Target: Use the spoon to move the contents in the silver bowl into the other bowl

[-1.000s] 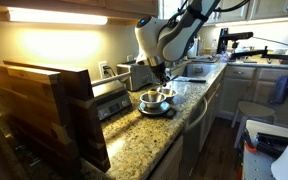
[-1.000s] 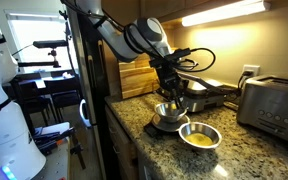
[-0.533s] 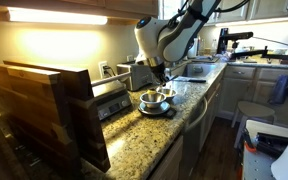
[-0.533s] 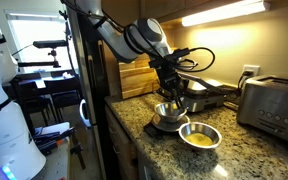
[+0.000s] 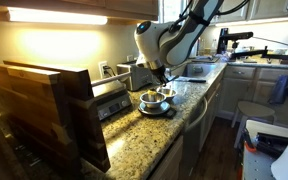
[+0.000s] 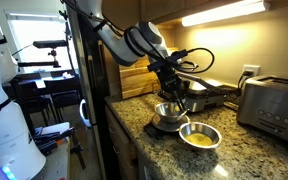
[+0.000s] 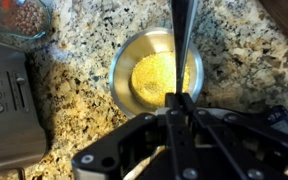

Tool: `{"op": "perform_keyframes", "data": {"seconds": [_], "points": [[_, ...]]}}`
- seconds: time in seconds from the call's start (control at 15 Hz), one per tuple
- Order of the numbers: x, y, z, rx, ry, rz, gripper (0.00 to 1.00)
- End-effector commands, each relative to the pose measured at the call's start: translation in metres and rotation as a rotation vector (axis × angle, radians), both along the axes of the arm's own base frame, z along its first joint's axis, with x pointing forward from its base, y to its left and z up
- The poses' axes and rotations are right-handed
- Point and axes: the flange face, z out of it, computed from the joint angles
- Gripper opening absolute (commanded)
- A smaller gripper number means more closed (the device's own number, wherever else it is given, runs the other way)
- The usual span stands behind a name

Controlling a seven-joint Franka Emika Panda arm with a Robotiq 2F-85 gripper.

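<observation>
Seemingly unmoved, tool [image 7: 181, 103] still grips spoon [image 7: 181, 40].

The silver bowl [image 7: 124, 65], round and shiny, sits upright on the speckled bench [image 7: 74, 70] and holds a flat layer of yellow grains [image 7: 149, 80]. The spoon [image 7: 181, 40], clamped in the tool [image 7: 180, 104], runs toward 12 o'clock across the bowl's right half. The other bowl [image 7: 42, 30], holding reddish-brown bits [image 7: 19, 12], lies at 10 o'clock, apart from it.
</observation>
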Motion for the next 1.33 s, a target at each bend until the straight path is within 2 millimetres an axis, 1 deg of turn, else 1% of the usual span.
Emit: {"op": "perform_keyframes", "data": {"seconds": [0.0, 0.53, 1.27], "points": [[0.0, 0.003, 0.001, -0.032, -0.04, -0.015, 0.07], [-0.005, 0.004, 0.001, -0.058, -0.072, -0.03, 0.07], [-0.02, 0.013, -0.008, -0.08, -0.108, -0.064, 0.07]]}}
